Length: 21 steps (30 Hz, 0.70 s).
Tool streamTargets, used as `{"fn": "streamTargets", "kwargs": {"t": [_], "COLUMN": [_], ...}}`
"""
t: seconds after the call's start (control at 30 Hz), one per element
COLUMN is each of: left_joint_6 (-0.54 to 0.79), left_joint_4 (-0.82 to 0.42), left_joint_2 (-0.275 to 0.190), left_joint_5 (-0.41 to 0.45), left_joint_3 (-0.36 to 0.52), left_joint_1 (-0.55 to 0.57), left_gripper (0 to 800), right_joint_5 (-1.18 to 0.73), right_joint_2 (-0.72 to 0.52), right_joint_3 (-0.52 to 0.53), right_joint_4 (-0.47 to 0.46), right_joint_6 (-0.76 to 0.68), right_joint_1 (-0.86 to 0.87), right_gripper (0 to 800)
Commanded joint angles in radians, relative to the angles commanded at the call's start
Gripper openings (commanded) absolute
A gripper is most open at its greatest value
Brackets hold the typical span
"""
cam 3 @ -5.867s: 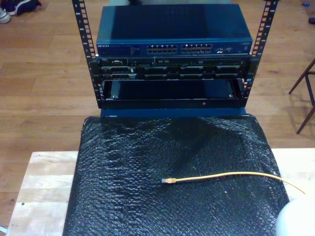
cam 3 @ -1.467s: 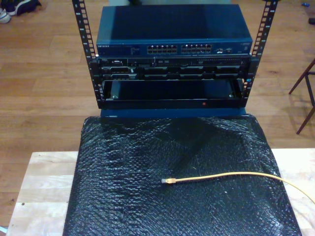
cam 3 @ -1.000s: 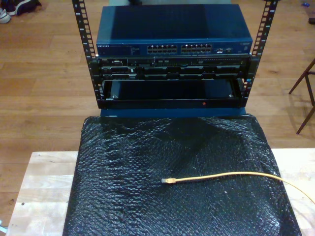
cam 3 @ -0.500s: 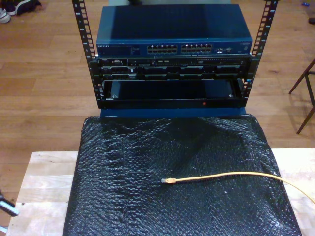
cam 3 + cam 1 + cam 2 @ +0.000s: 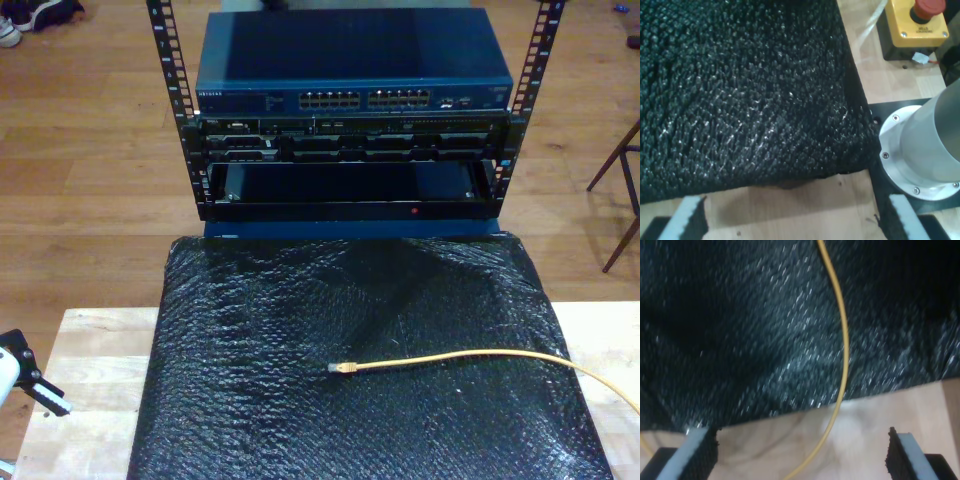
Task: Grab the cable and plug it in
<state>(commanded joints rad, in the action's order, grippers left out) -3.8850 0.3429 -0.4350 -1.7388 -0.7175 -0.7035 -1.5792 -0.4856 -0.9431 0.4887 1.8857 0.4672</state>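
Observation:
The yellow-orange cable (image 5: pixel 470 356) lies on the black bubble mat (image 5: pixel 300 300). Its plug (image 5: pixel 340 368) points toward the exterior view's left, and the cord runs off that view's right edge. In the second wrist view the cable (image 5: pixel 844 340) crosses the mat's edge onto bare wood, ahead of my second gripper (image 5: pixel 800 455), which is open and empty. My first gripper (image 5: pixel 797 222) is open over wood at a corner of the mat (image 5: pixel 740 90). It also shows low at the exterior view's left edge as my first gripper (image 5: pixel 40 390), far from the plug.
A black rack behind the mat holds a blue network switch (image 5: pixel 350 60) with rows of ports (image 5: pixel 365 100). A white arm base (image 5: pixel 925 150) and a yellow emergency-stop box (image 5: pixel 917 25) stand on the wooden table (image 5: pixel 90 400). Chair legs (image 5: pixel 620 200) stand at the exterior view's right.
A white arm part at the exterior view's lower right has left the picture. A gripper has come in at the lower left edge and risen. The cable has not moved.

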Motion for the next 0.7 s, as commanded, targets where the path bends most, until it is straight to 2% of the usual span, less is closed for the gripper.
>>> {"fn": "streamTargets", "kwargs": {"t": [0.27,0.7], "left_joint_6": [-0.017,-0.1], "left_joint_4": [0.011,0.037], "left_joint_2": [-0.002,0.0], "left_joint_5": [0.002,0.041], "left_joint_3": [0.0,0.008], "left_joint_1": [0.018,0.087], "left_gripper": [800,800], "right_joint_5": [0.002,0.155], "right_joint_2": [0.084,0.091], "right_joint_3": [-0.087,-0.064], "right_joint_4": [0.0,-0.006], "right_joint_6": [-0.083,-0.21], "right_joint_1": [-0.124,-0.384], "right_gripper": [797,797]}}
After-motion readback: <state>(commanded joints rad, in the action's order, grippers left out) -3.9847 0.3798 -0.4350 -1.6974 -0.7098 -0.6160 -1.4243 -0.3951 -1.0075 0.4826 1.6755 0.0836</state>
